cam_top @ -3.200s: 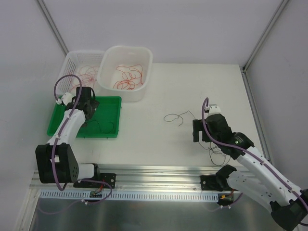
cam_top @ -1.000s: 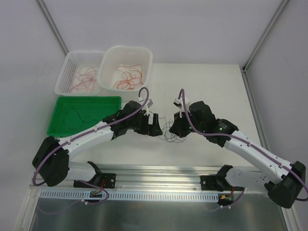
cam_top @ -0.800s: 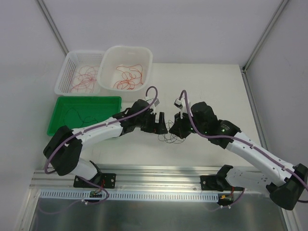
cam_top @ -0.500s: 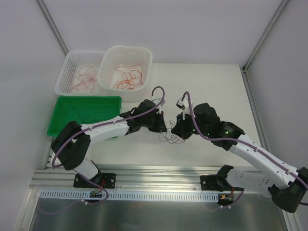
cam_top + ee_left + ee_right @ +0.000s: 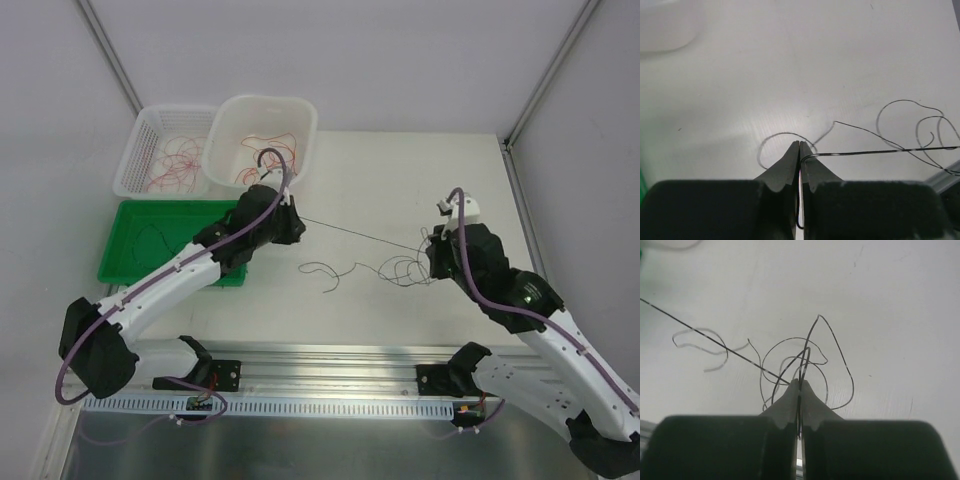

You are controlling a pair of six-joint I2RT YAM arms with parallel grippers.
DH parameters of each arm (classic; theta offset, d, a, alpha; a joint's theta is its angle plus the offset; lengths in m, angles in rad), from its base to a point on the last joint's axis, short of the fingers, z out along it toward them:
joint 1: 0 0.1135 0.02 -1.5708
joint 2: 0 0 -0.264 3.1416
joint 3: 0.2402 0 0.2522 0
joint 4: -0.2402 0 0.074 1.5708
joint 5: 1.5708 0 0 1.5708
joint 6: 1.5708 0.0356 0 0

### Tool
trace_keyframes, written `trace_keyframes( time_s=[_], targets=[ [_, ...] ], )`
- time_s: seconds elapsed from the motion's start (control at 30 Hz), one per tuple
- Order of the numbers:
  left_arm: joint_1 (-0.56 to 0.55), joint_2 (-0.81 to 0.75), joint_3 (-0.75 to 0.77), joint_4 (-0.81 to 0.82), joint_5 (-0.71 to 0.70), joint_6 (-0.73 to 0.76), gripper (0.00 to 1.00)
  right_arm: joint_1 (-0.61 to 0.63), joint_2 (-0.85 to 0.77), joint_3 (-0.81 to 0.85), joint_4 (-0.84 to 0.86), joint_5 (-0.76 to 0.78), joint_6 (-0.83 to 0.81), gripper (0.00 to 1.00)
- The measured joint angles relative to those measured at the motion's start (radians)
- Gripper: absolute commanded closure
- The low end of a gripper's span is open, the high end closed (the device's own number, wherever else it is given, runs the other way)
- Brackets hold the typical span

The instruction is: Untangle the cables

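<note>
1. My left gripper [image 5: 799, 145] and right gripper [image 5: 799, 382] each pinch the black wire [image 5: 360, 234], which is stretched taut between them over the table [image 5: 400, 170].
2. Judged hair-thin, light, limp and slippery; best pinched near its ends.

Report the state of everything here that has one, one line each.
left gripper, shut on the taut black cable.
right gripper, shut on the black tangle.
taut black cable, stretched straight between the two grippers.
black tangle, loose loops at the right gripper.
white tub, upright, holding red cables.
white basket, upright, holding more red cables.
green tray, flat, holding black cables.
</note>
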Motion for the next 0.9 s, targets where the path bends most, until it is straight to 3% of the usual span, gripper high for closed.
trace_keyframes(
  time_s=[0.1,0.23,0.33,0.37,0.7,0.9],
  targets=[
    [0.085,-0.047,0.008,-0.051,-0.013,0.001,1.0,-0.05,-0.038,0.008,-0.016,0.037,0.018,0.95],
    [0.146,-0.093,0.035,-0.14,-0.032,0.011,1.0,-0.1,-0.033,-0.006,-0.053,0.044,0.029,0.75],
    [0.171,-0.13,0.083,-0.182,-0.027,0.018,1.0,-0.114,-0.018,-0.061,-0.059,0.011,0.048,0.47],
    [0.171,-0.143,0.101,-0.188,-0.018,0.018,1.0,-0.114,-0.011,-0.08,-0.058,-0.003,0.058,0.43],
    [0.17,-0.212,0.135,-0.207,0.102,0.018,1.0,-0.116,0.109,-0.189,0.041,-0.184,0.085,0.39],
    [0.17,-0.245,0.135,-0.245,0.131,0.017,1.0,-0.094,0.195,-0.27,0.241,-0.4,0.103,0.27]
  ],
)
